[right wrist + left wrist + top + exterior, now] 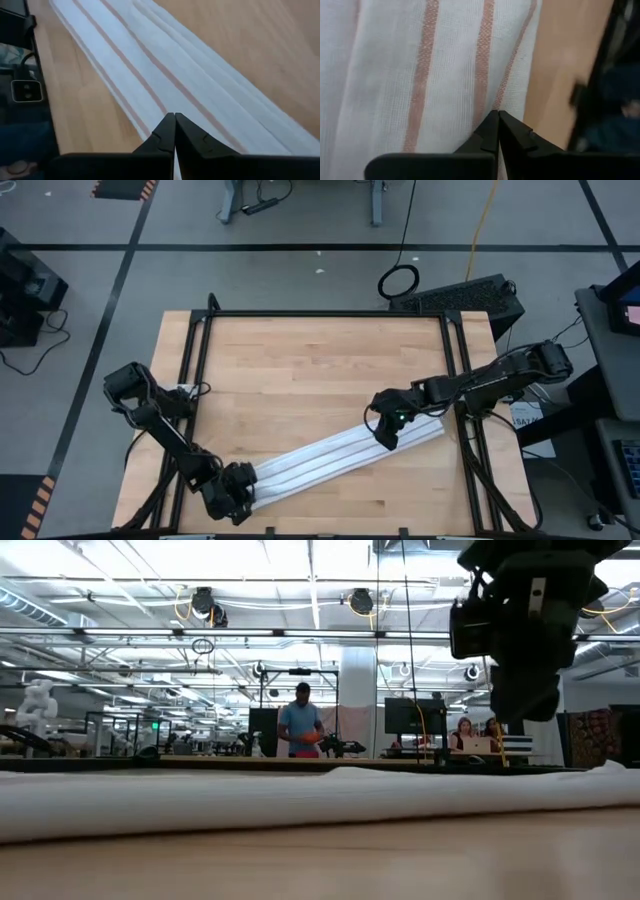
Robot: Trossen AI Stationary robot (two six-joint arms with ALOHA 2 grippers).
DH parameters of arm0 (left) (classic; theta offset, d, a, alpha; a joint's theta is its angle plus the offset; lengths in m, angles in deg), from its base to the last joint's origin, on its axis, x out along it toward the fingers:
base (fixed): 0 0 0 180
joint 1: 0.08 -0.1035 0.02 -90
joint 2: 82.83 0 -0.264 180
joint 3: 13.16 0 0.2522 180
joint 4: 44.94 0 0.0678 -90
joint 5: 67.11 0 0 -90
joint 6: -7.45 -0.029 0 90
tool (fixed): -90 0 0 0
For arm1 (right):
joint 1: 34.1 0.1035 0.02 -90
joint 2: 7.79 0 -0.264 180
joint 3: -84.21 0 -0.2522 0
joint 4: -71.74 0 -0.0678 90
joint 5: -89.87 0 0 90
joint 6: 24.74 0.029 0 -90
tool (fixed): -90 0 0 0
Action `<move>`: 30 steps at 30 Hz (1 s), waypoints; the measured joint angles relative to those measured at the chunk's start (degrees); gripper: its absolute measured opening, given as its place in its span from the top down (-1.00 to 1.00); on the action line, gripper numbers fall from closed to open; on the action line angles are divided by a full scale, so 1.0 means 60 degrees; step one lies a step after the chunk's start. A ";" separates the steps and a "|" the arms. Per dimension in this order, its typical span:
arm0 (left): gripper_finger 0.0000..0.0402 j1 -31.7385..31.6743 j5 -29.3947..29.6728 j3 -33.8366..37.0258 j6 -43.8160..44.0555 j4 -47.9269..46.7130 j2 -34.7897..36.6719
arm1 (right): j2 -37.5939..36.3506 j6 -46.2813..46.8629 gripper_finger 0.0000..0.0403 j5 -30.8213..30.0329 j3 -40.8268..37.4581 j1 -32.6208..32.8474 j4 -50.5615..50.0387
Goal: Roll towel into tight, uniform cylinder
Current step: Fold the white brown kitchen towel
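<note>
The wooden table (320, 370) is carrying the towel (330, 458), which is lying as a long folded strip slanting across its near half. The right gripper (385, 442) is sitting over the strip's far-right end, fingers pressed together. The left gripper (243, 498) is sitting at the near-left end, fingers likewise together.

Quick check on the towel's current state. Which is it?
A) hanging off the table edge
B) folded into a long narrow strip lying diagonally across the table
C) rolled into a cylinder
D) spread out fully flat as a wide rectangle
B: in the high view the towel is a long narrow strip running diagonally across the table, with the left gripper at one end and the right gripper near the other.
</note>
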 joint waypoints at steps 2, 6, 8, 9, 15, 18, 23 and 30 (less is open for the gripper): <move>0.92 0.0021 -0.0825 0.0016 0.0167 0.0012 0.0218 | -0.0187 0.0427 1.00 0.0101 0.0000 0.0000 -0.0115; 0.92 -0.0058 -0.1412 -0.0013 0.0321 0.0082 0.0949 | -0.0641 0.1950 1.00 0.0103 0.0000 0.0000 -0.1127; 0.92 -0.0090 -0.1273 -0.0018 0.0392 0.0069 0.1306 | -0.0771 0.2817 1.00 0.0117 0.0000 0.0000 -0.1896; 0.92 -0.0124 -0.1172 -0.0019 0.0478 -0.0030 0.1465 | -0.0804 0.3173 1.00 0.0155 0.0000 0.0000 -0.2240; 0.92 -0.0433 -0.0754 -0.0027 0.0704 -0.0858 0.2217 | -0.0711 0.4155 1.00 0.0093 0.0000 -0.0017 -0.3837; 0.92 -0.0728 -0.0582 -0.0027 0.0603 -0.1203 0.2393 | -0.0441 0.4074 1.00 -0.0607 0.0000 -0.0162 -0.4295; 0.92 -0.1359 -0.0678 -0.0027 -0.0247 -0.1205 0.2443 | 0.0512 0.3531 1.00 -0.0645 -0.0224 -0.0546 -0.4334; 0.92 -0.2360 -0.1808 -0.0027 -0.1580 -0.1214 0.2443 | 0.1559 0.2408 1.00 -0.0113 -0.0204 -0.1336 -0.4215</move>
